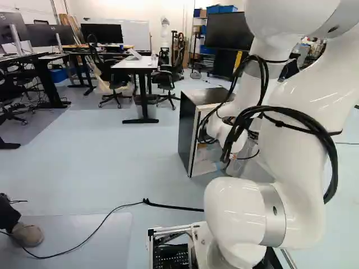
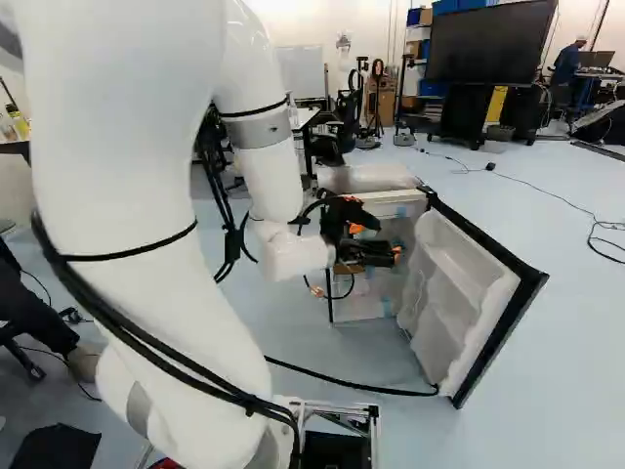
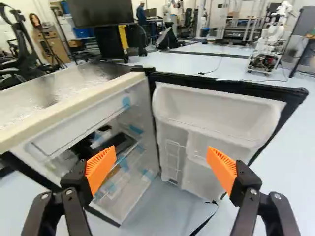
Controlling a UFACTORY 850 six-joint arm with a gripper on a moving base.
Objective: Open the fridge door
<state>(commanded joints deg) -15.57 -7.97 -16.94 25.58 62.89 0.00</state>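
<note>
Fridge door (image 3: 216, 110) stands open; hand (image 2: 379, 240) holds 2 orange pads (image 3: 101, 168) apart.

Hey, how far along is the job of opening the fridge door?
Opening looks done: the fridge door stands swung wide from the fridge. Nothing is in hand; the jaws stand apart, gripping nothing. Probably all that's left is backing the arm away.

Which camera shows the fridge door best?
The wrist view: it shows the open fridge door close, its molded inner side nearly face-on, one orange pad overlapping. The right base view shows it smaller and slanted; in the left base view, the arm hides most or all of it.
</note>
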